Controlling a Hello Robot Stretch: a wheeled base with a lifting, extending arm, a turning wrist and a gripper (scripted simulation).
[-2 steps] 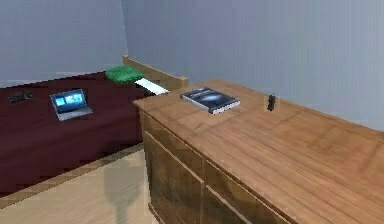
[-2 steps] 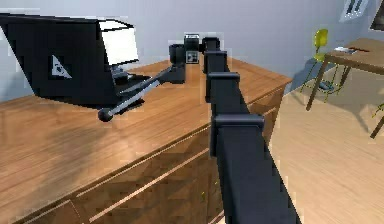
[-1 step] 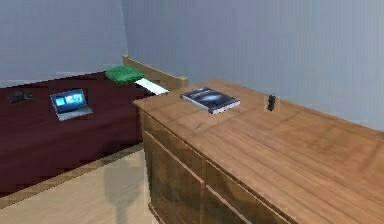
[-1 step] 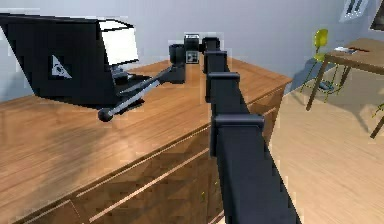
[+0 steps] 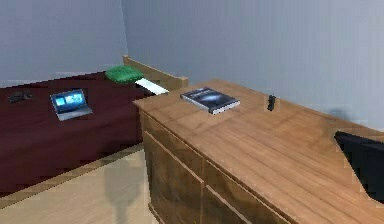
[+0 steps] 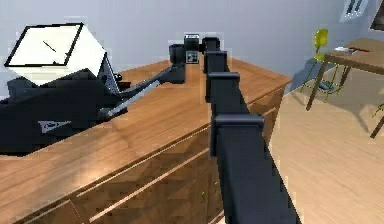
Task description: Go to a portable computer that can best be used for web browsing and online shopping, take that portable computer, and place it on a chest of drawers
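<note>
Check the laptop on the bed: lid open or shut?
Open: the laptop on the dark red bed has its lid raised, with a bluish screen showing above the grey base.

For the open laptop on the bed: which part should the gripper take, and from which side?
Probably the base's front edge, from the near side. The laptop lies open on the dark red bed, lid raised at its far edge, screen facing the camera: the thin flat base is free in front, while the lid blocks an approach from behind.
</note>
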